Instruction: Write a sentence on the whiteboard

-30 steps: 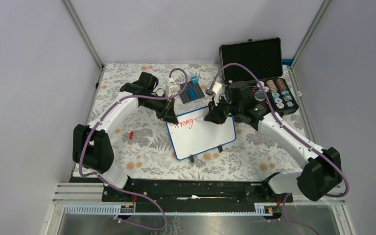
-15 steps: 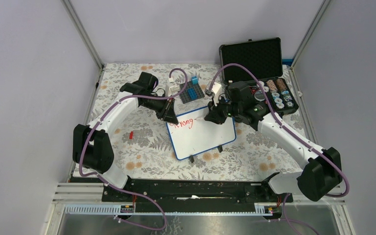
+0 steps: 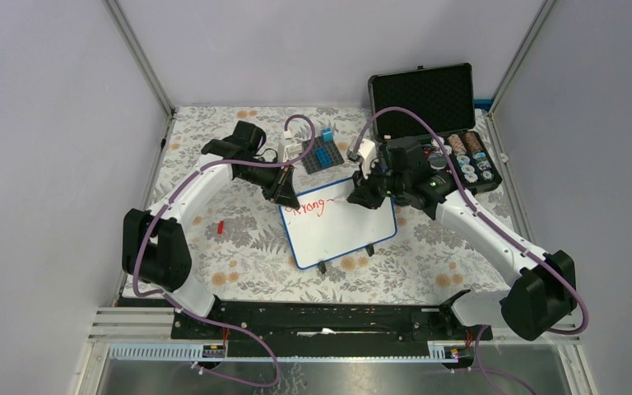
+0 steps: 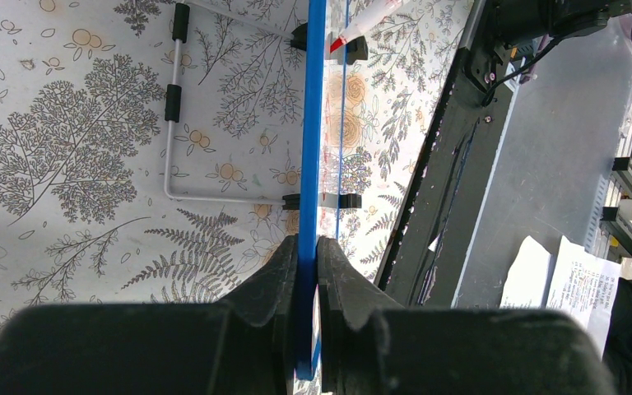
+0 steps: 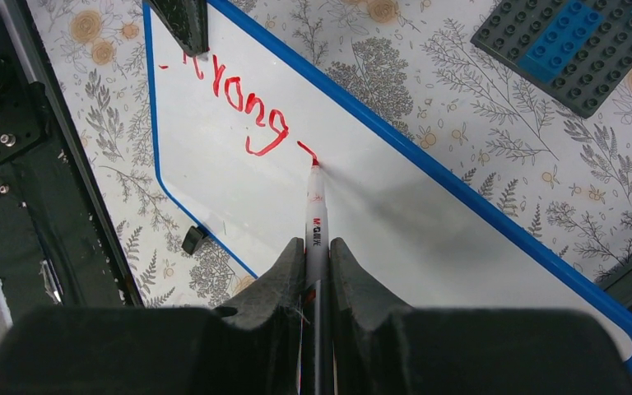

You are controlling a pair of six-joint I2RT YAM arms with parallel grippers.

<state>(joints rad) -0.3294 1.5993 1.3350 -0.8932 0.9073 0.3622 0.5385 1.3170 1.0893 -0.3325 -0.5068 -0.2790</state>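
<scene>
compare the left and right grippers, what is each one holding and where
The left gripper clamps the whiteboard by its blue rim, edge-on; the right gripper clamps a marker, its red tip touching the board. The left gripper sits at the board's edge, where the red writing starts; the right gripper's marker is at its end. Both are shut.

The tabletop (image 3: 239, 247), patterned with grey ferns and orange blossoms, carries a small white rectangular whiteboard (image 3: 341, 234) with a blue rim. It stands on black feet below the left end effector (image 3: 286, 197) and the right end effector (image 3: 352, 198). Just beyond the left end effector lies a dark grey studded plastic baseplate (image 3: 322, 154) bearing blue bricks. A small red piece (image 3: 220, 226) lies to that end effector's left. An open black foam-lined case (image 3: 421, 95) sits beyond the right end effector.
</scene>
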